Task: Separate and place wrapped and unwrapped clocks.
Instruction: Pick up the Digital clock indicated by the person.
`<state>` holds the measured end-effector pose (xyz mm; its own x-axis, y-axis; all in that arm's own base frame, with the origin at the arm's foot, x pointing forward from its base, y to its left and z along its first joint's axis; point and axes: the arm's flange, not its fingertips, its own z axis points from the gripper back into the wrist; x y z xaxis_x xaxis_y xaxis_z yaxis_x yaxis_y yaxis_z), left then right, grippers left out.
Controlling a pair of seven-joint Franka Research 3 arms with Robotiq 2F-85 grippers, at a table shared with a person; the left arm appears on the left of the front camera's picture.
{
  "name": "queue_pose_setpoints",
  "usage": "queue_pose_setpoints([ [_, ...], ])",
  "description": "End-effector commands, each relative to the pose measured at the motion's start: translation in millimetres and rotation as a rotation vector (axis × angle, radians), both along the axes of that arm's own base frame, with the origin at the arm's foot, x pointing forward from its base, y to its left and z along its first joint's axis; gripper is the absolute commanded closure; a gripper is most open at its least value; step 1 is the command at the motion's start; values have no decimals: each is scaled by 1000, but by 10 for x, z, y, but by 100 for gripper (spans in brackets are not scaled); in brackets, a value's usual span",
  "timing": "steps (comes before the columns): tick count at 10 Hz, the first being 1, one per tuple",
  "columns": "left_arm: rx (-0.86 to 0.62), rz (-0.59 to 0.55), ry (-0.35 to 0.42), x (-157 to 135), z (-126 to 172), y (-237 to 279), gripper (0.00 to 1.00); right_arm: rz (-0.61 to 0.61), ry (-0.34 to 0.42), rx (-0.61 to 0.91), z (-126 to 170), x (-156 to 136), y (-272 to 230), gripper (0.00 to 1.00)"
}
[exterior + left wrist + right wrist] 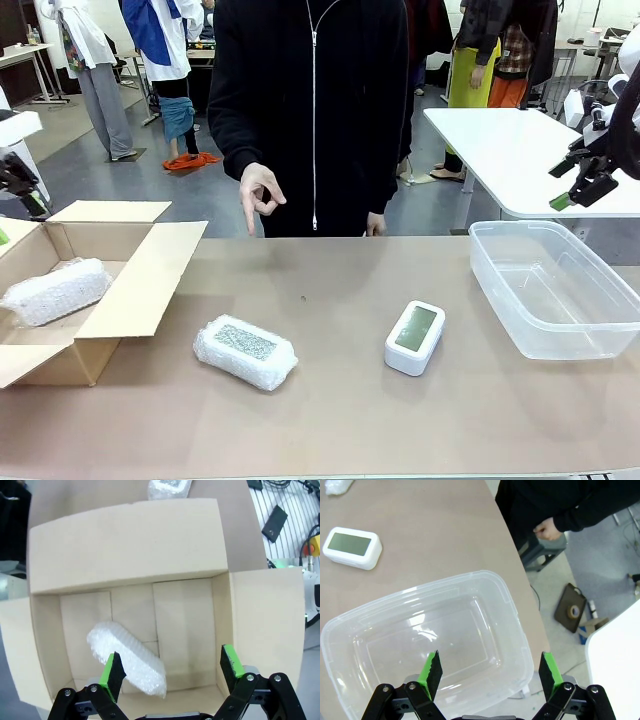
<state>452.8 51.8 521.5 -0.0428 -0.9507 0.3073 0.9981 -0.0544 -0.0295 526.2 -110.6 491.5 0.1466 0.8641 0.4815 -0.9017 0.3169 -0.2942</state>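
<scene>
One wrapped bundle (55, 290) lies inside the open cardboard box (140, 275) at the left. My left gripper (172, 672) hangs open above it, and the bundle (127, 662) sits just below the left fingertip, untouched. A second wrapped bundle (245, 351), showing a grey speckled face, lies on the table left of centre. The unwrapped white clock (415, 337) rests right of centre, screen up. My right gripper (490, 672) is open and empty over the clear plastic tub (510, 595); in the front view it (575, 190) hovers at the right edge.
A person in a black zip jacket stands at the far side, one hand (258, 195) pointing down at the table. The tub (600, 345) holds nothing. The box flaps (125, 545) are spread outward. A white table (500, 140) stands behind on the right.
</scene>
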Motion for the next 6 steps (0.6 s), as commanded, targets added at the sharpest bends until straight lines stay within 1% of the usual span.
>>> queue_pose_setpoints([
  [1, 87, -48, -28, -66, -46, -354, 0, 5, 1, -1, -8, -5, -5, 0],
  [3, 154, -134, -58, -64, -65, -822, 0, 5, 1, -1, -8, -5, -5, 0],
  [6, 218, -281, -43, 55, -195, -1594, 0, 5, 1, -1, -8, -5, -5, 0],
])
